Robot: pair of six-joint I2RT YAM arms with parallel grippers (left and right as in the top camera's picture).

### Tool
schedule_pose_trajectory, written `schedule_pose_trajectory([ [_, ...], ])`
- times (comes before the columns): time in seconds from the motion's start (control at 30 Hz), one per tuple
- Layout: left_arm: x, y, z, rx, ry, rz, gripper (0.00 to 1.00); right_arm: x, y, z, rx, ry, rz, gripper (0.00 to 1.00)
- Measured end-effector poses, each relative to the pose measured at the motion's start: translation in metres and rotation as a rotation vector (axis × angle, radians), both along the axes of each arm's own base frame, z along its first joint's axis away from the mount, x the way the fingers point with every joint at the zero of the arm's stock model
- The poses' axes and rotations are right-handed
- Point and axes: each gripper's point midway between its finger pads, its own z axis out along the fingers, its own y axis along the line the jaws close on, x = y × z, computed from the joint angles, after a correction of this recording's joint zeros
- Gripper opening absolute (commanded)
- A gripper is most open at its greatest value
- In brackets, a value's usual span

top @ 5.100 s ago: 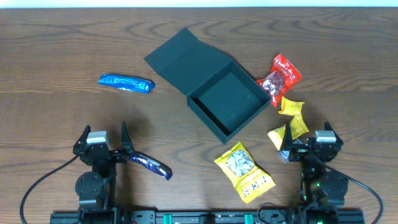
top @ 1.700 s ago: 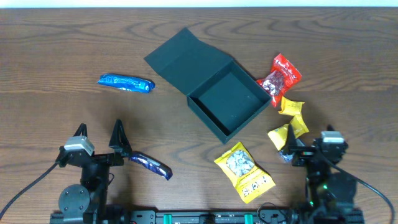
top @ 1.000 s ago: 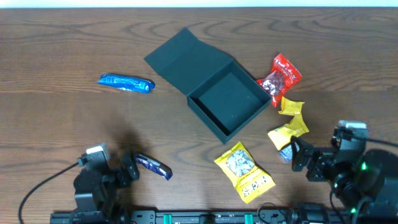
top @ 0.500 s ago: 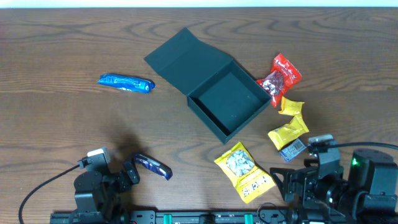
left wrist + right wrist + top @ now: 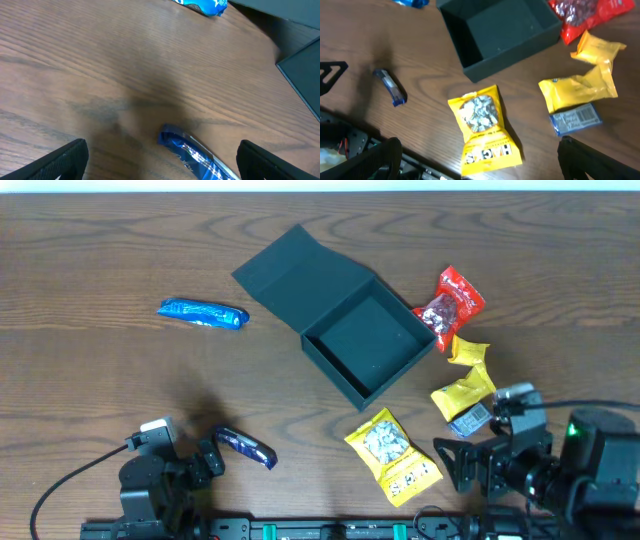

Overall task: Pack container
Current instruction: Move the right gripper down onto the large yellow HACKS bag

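Container (image 5: 345, 330) sits open and apparently empty on the worktop (image 5: 100, 240); left end effector (image 5: 162, 157) and right end effector (image 5: 480, 155) both gape wide, grasping nothing.

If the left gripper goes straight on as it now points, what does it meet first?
Probably the dark blue foil-wrapped snack bar, lying just ahead of the open left gripper; depth is unclear.

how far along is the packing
Done: the container is open, lid back, but empty. In hand: nothing; the left gripper and right gripper are open and empty. Left: all of it; the blue packet, dark blue bar, big yellow bag, red bag and the rest lie outside on the table.
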Motion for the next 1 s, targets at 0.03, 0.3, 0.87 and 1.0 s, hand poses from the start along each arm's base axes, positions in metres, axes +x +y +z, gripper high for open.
schedule_pose_trajectory([
  [0.03, 0.000, 0.000, 0.000, 0.000, 0.000, 0.000, 0.95, 0.004, -0.001, -0.005, -0.005, 0.035, -0.005, 0.99],
  [0.3, 0.000, 0.000, 0.000, 0.000, 0.000, 0.000, 0.95, 0.041, 0.022, -0.067, -0.171, 0.410, 0.059, 0.99],
  [0.87, -0.001, 0.000, 0.000, 0.000, 0.002, 0.000, 0.95, 0.052, 0.087, -0.126, -0.678, 0.327, 0.514, 0.99],
  [1.0, -0.001, 0.000, 0.000, 0.000, 0.002, 0.000, 0.95, 0.039, 0.089, -0.126, -0.694, 0.354, 0.476, 0.99],
])
